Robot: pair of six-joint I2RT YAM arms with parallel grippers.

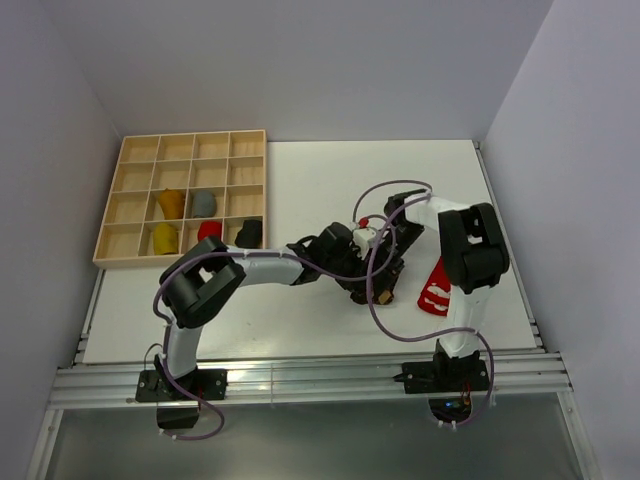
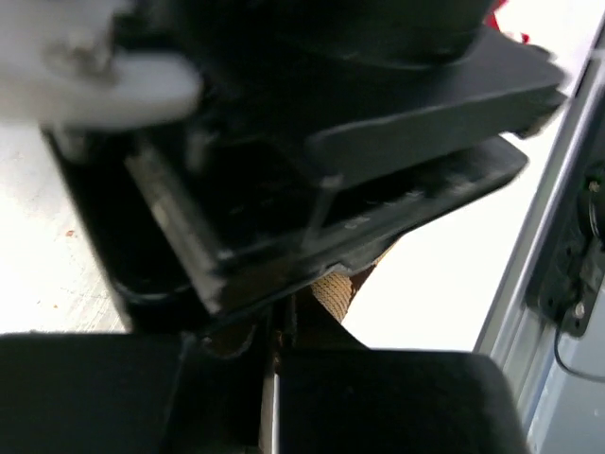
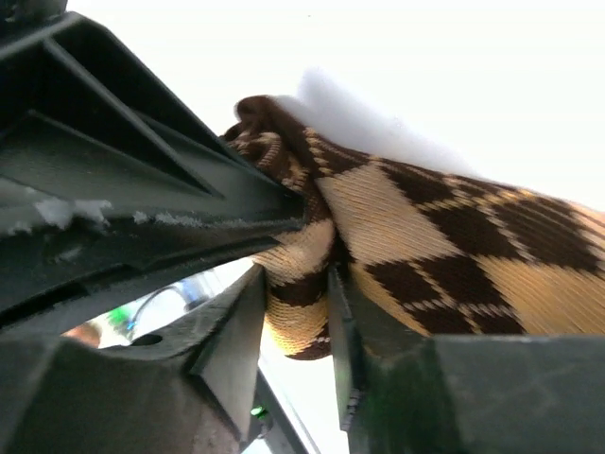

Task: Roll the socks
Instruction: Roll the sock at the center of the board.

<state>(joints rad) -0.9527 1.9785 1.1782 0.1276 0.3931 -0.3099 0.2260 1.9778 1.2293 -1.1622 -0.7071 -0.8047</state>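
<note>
1. Near edge: both arm bases sit on a metal rail (image 1: 300,380) along the front of the white table (image 1: 300,190). The left arm folds at its elbow and reaches right. The right arm rises, bends over and comes back toward the middle.
2. Right of centre, near the right arm's upright link: a red sock (image 1: 436,287) with white marks lies flat and unrolled on the table. Neither arm touches it.
3. Centre of table: the two wrists meet in one dark cluster, tip to tip.
4. The right gripper (image 3: 295,312) has its fingers pressed onto a fold of the argyle sock (image 3: 444,236). Brown and tan cloth fills the gap between them.
5. The rest of that sock stretches away to the right in the right wrist view, diamonds clearly visible, and is partly bunched at the pinch.
6. The left gripper (image 2: 272,355) has its fingers drawn together to a thin slit. A scrap of tan knit shows just ahead of the tips. From the right wrist view its tip meets the same fold, so it reads as clamped on the cloth.
7. Far left: a wooden tray (image 1: 195,133) with a grid of compartments lies flat.
8. Third row from the far edge: a mustard bundle (image 1: 172,203) and a grey bundle (image 1: 204,203) sit in adjoining cells.
9. Nearest row: a yellow bundle (image 1: 164,238), a red bundle (image 1: 209,230) and a dark bundle (image 1: 249,233) each occupy a separate cell.
</note>
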